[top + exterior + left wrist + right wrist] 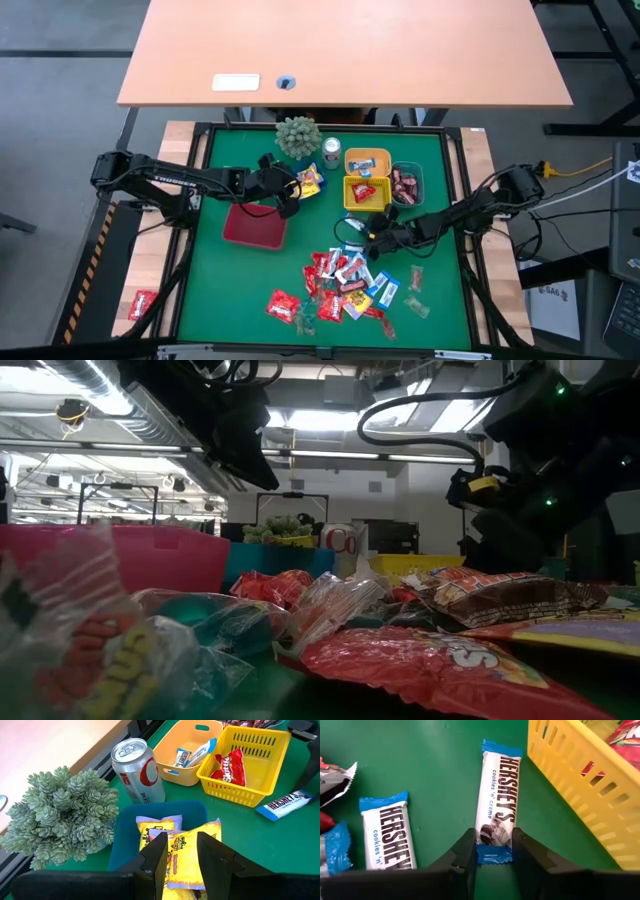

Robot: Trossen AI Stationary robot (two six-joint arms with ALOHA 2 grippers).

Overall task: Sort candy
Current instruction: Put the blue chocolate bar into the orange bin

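The candy lies in a loose heap (345, 285) on the green mat, red, yellow and blue-and-white wrappers mixed. My left gripper (293, 193) hangs over the blue bin (165, 810), which holds yellow candies, and is part open and empty. My right gripper (370, 237) is low on the mat beside the yellow basket (585, 785), shut on a white-and-blue Hershey's bar (497, 795). A second Hershey's bar (387, 837) lies flat next to it. My left gripper has nothing between its two fingers, coming from above over the blue bin. The yellow candies lie below the fingers in the bin. My right gripper pinches the Hershey's bar at its near blue end (494, 854), one finger on each long edge. The fingers lie along the bar, slanting down toward the mat. The bar lies flat on the mat.
A silver can (137, 770) and a small green plant (65, 810) stand at the far edge by the blue bin. Also on the mat are an orange bin (367, 160), the yellow basket (365, 192), a dark bin (407, 183) and a red bin (255, 225).
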